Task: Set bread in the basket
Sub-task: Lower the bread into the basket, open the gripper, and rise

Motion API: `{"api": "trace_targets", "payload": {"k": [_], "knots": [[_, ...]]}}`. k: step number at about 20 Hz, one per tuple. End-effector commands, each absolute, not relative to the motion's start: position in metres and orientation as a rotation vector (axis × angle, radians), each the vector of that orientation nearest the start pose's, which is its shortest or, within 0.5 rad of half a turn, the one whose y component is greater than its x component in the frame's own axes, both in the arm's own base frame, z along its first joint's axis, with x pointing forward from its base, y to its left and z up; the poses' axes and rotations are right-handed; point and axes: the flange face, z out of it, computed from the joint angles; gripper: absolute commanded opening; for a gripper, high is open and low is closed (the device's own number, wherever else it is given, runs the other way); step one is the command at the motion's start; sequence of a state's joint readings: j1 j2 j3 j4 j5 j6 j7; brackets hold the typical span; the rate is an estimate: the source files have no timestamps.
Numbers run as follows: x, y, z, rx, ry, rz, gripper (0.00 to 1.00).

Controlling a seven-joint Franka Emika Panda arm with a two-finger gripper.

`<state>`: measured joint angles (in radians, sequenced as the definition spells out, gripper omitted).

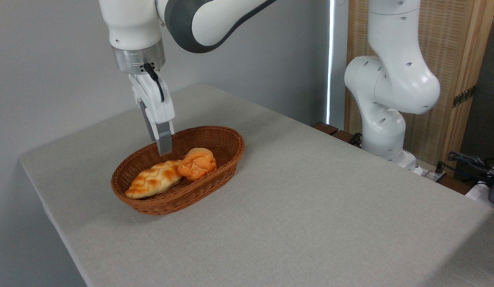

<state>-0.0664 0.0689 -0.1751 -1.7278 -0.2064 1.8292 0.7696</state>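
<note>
The long braided loaf of bread [154,179] lies flat in the left half of the oval wicker basket [225,161], its left tip resting up near the rim. My gripper [159,143] hangs just above the loaf's right end, over the basket's back part, pointing down. Its fingers stand slightly apart with nothing between them, so it is open and clear of the bread.
A round orange knotted bun [197,163] sits in the basket, touching the loaf's right end. The basket stands on a grey cloth-covered table [310,207]. The arm's white base [384,119] rises at the table's far right edge, with cables [474,163] beyond it.
</note>
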Motion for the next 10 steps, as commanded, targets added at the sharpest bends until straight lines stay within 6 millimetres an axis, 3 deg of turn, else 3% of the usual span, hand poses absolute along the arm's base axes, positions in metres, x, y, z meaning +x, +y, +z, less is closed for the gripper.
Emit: {"api": "trace_targets", "payload": {"k": [1, 3, 6, 10], "knots": [[0.566, -0.134, 0.554, -2.977, 1.489, -0.175, 1.0], [0.567, -0.09, 0.571, -2.962, 1.376, -0.207, 1.0], [0.566, -0.041, 0.584, -2.988, 1.238, -0.239, 1.0], [0.565, -0.001, 0.593, -3.027, 1.105, -0.264, 1.0]]}}
